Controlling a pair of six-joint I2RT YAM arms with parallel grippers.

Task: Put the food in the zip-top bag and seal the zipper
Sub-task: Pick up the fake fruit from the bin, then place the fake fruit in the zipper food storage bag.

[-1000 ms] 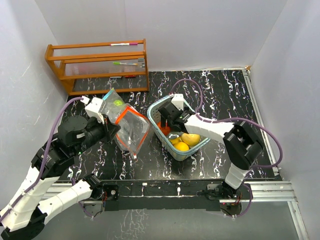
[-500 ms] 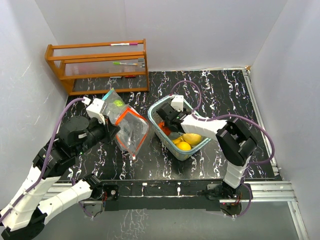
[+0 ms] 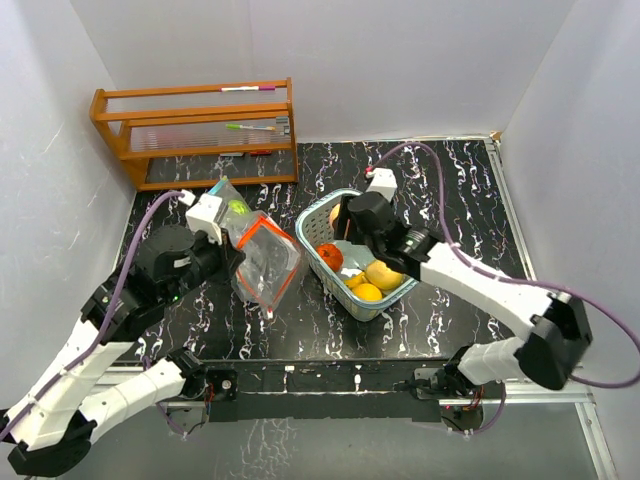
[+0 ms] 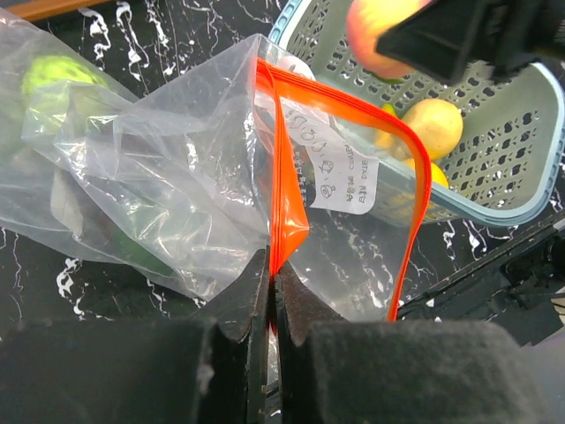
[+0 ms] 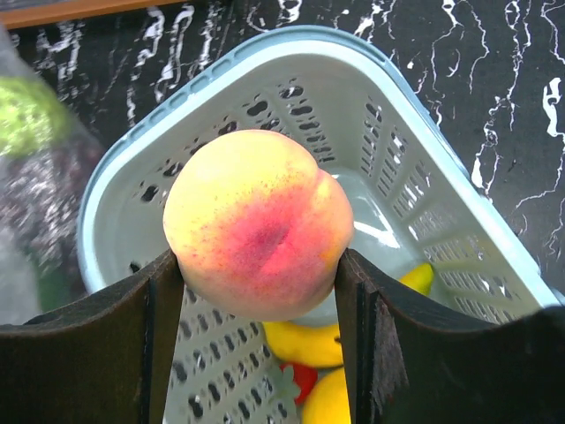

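Over the basket: the right gripper is clenched on a peach, one finger pressed to each side. It holds the fruit clear above the far end, touching neither rim nor floor.
Down inside: a red piece lies near the middle of the pale teal lattice. Several yellow pieces sit just beside it toward the near end.
Left arm: the left gripper is pinched tight on the orange zipper strip, its jaws pressed together with only the strip between them.
Held plastic: the bag is clear and crumpled. It lies between the left arm and the teal lattice, with a small white printed label on one side.
Mouth: open, the orange rim spread in a loop that faces the teal wall just beside it. Whether the two touch cannot be told.
Already bagged: a green piece rests at the closed far end, well apart from the orange rim.
Surface: a black table veined with white.
Back-left corner: a wooden rack stands against the wall, well apart from both arms.
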